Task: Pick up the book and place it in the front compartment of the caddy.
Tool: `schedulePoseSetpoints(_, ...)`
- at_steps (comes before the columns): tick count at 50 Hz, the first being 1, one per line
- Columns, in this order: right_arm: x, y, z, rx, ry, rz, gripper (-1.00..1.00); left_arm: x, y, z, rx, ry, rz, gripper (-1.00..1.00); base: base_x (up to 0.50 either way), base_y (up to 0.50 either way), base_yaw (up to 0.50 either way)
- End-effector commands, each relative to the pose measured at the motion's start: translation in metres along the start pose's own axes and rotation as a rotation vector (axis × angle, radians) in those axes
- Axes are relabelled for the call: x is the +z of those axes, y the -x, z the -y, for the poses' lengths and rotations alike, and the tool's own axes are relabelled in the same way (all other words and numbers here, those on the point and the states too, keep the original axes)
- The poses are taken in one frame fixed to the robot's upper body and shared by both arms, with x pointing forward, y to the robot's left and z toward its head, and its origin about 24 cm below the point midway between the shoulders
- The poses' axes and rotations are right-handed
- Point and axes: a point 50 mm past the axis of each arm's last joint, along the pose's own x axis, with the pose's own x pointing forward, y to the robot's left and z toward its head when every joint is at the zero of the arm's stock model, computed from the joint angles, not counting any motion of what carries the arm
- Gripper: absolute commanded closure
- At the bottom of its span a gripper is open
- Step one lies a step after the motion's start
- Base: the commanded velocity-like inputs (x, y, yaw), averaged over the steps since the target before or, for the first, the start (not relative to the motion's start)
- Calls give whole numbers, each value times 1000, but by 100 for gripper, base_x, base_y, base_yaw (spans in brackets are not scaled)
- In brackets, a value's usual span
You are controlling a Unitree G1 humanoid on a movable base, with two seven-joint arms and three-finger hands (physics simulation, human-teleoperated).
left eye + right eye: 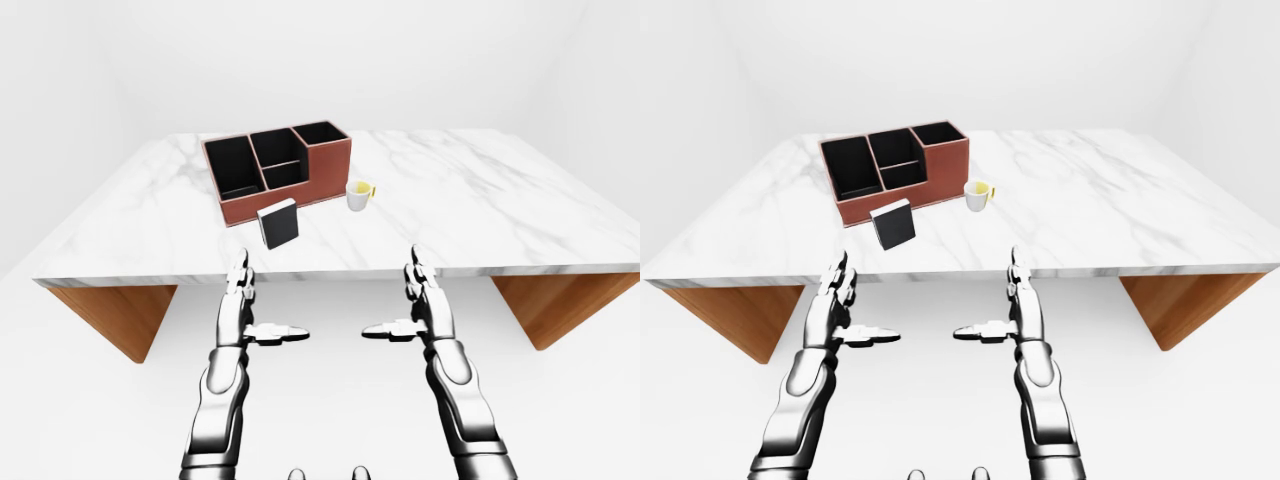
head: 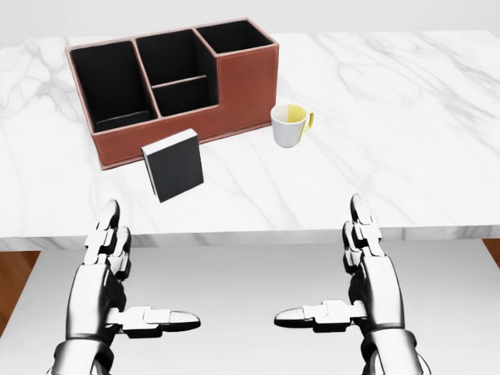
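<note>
A small black book (image 2: 173,165) with a white page edge stands upright on the marble table (image 2: 391,117), just below the red-brown caddy (image 2: 176,82) in the head view. The caddy has several dark open compartments. My left hand (image 2: 129,269) is held low, short of the table's near edge, fingers spread and thumb pointing inward, holding nothing. My right hand (image 2: 344,269) mirrors it on the right side, also open and empty. Both hands are well apart from the book.
A white mug (image 2: 290,125) with a yellow inside and handle stands right of the caddy. The table has wooden supports (image 1: 120,315) under both ends. White floor (image 1: 340,400) lies below my arms.
</note>
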Motion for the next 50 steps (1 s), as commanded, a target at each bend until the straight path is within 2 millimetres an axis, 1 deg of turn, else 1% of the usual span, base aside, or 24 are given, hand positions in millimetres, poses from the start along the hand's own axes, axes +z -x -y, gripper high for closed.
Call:
schedulePoseSetpoints(1,0,0,6,6,3,0,-100,6,3,-10,0,46,44,-100,0,0,0)
schedulePoseSetpoints(2,0,0,6,6,2,0,-100,6,3,-10,0,48,45,-100,0,0,0)
schedulePoseSetpoints(4,0,0,6,7,5,1,-100,10,4,-13,-1,89,56,-100,0,0,0)
schedulePoseSetpoints(5,0,0,6,7,5,0,-100,11,5,-16,-10,144,57,-100,0,0,0)
schedulePoseSetpoints(11,3,1,7,9,-16,12,-100,21,9,-24,-24,250,89,-100,0,0,0)
schedulePoseSetpoints(13,3,1,7,8,-17,11,-100,26,13,-30,-1,270,113,-100,0,0,0)
schedulePoseSetpoints(15,2,0,6,11,-12,9,-100,31,18,-36,17,254,140,-100,0,0,0)
schedulePoseSetpoints(16,2,0,6,12,-11,8,-100,40,25,-39,-6,282,186,-100,0,0,0)
schedulePoseSetpoints(18,2,0,6,13,-12,7,-100,45,30,-41,-5,291,201,-100,0,0,0)
schedulePoseSetpoints(19,2,0,6,13,-12,8,-100,53,36,-48,18,290,245,-100,0,0,0)
schedulePoseSetpoints(22,1,0,6,14,-9,8,-100,67,49,-55,27,303,282,-100,0,0,0)
schedulePoseSetpoints(23,1,0,6,14,-8,8,-100,67,49,-56,28,303,286,-100,0,0,0)
schedulePoseSetpoints(24,1,0,5,15,-6,9,-100,76,58,-60,50,300,326,-100,0,0,0)
schedulePoseSetpoints(28,1,1,5,16,-7,10,-100,85,71,-69,90,309,382,-100,0,0,0)
schedulePoseSetpoints(29,1,0,5,18,-7,9,-100,88,78,-75,113,318,405,-100,0,0,0)
schedulePoseSetpoints(31,1,0,5,19,-7,9,-100,91,81,-77,113,332,425,-100,0,0,0)
schedulePoseSetpoints(32,1,0,5,19,-8,10,-100,97,90,-82,125,363,466,-100,0,0,0)
schedulePoseSetpoints(33,1,0,5,19,-7,9,-100,93,92,-84,129,356,454,-100,0,0,0)
schedulePoseSetpoints(35,1,0,5,20,-7,10,-100,93,95,-85,131,343,457,-100,0,0,0)
schedulePoseSetpoints(42,2,0,5,20,-9,11,-100,107,111,-94,158,312,533,-100,0,0,0)
schedulePoseSetpoints(47,2,1,5,22,-10,11,-100,118,131,-99,183,320,607,-100,0,0,0)
schedulePoseSetpoints(48,1,1,5,22,-10,11,-100,119,132,-99,184,319,610,-100,0,0,0)
schedulePoseSetpoints(50,2,1,5,23,-14,12,-100,128,141,-100,189,312,656,-100,0,0,0)
